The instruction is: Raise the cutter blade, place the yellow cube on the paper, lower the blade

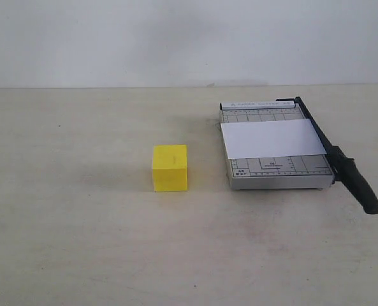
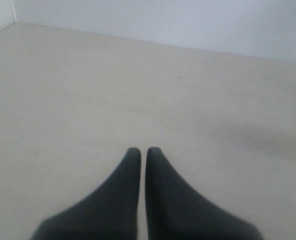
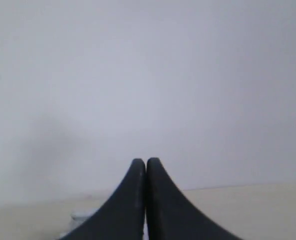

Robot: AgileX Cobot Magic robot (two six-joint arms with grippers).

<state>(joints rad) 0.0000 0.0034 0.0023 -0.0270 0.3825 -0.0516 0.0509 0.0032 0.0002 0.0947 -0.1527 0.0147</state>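
Note:
The yellow cube (image 1: 170, 167) rests on the beige table near the middle of the exterior view. To its right lies the grey gridded trimmer (image 1: 275, 171), with the white paper (image 1: 271, 138) laid across it. The black cutter blade (image 1: 320, 137) lies flat along the trimmer's right edge, and its thick handle (image 1: 357, 182) sticks out toward the front. Neither arm shows in the exterior view. My left gripper (image 2: 143, 151) is shut with nothing in it, over bare table. My right gripper (image 3: 146, 162) is shut, empty and faces the white wall.
The beige table (image 1: 80, 242) runs back to a white wall (image 1: 176, 38). In the right wrist view a blurred pale shape (image 3: 83, 216) lies low beside the fingers; I cannot tell what it is.

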